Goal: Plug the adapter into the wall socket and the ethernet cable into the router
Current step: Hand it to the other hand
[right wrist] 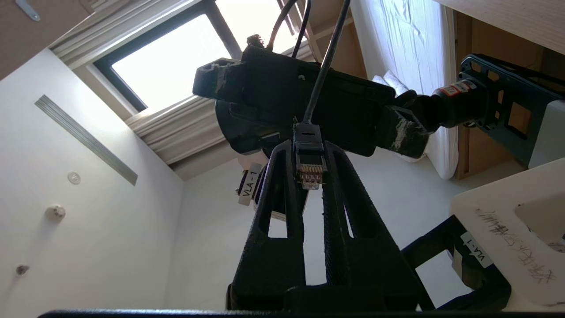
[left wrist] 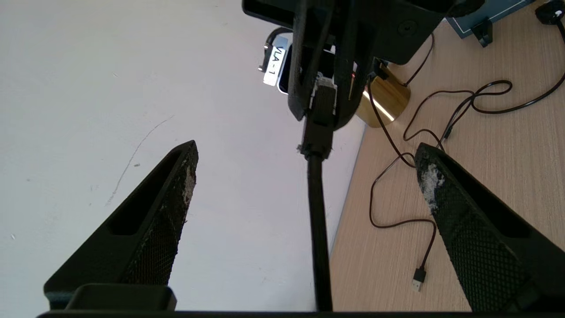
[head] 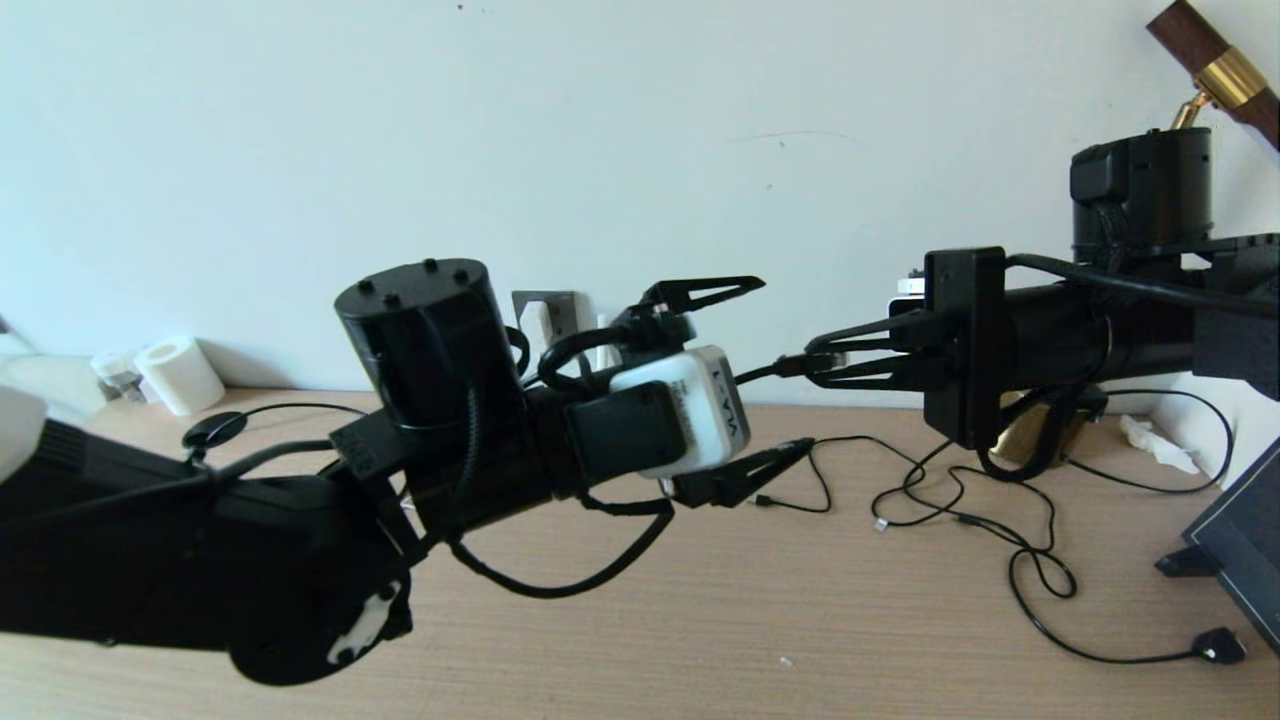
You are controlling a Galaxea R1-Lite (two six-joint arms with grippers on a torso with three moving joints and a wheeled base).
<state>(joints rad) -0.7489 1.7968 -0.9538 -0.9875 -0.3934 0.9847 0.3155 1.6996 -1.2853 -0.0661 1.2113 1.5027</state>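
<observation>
Wooden desk (head: 700, 620) against a white wall (head: 600, 120); both arms raised above it, tips facing each other mid-frame in the head view.

Left arm fills the lower left and blocks part of the wall socket (head: 548, 312): most of a grey faceplate shows behind its wrist. The white adapter is in it. Router not visible in any view.

Left gripper (head: 748, 378): fingers spread wide, one above, one below, nothing between the pads. Left wrist view confirms this, with the ethernet cable (left wrist: 318, 221) running through the open gap without touching either finger (left wrist: 446, 207).

Right gripper (head: 822, 363): fingers closed on the plug of the ethernet cable, held near the left gripper's open tips. Right wrist view shows what the head view does not: the plug's clear tip (right wrist: 310, 173) with its metal contacts points back toward the wrist, pinched between the two fingertips, cable leading away toward the left gripper.

Around: toilet roll (head: 180, 375) at far left by the wall; thin black cables (head: 960, 510) looped on the desk right of centre, one ending in a black plug (head: 1218, 645); a brass-coloured base (left wrist: 388, 101) by the wall behind the right gripper; crumpled tissue (head: 1155, 445); dark tilted panel (head: 1245, 540) at far right
</observation>
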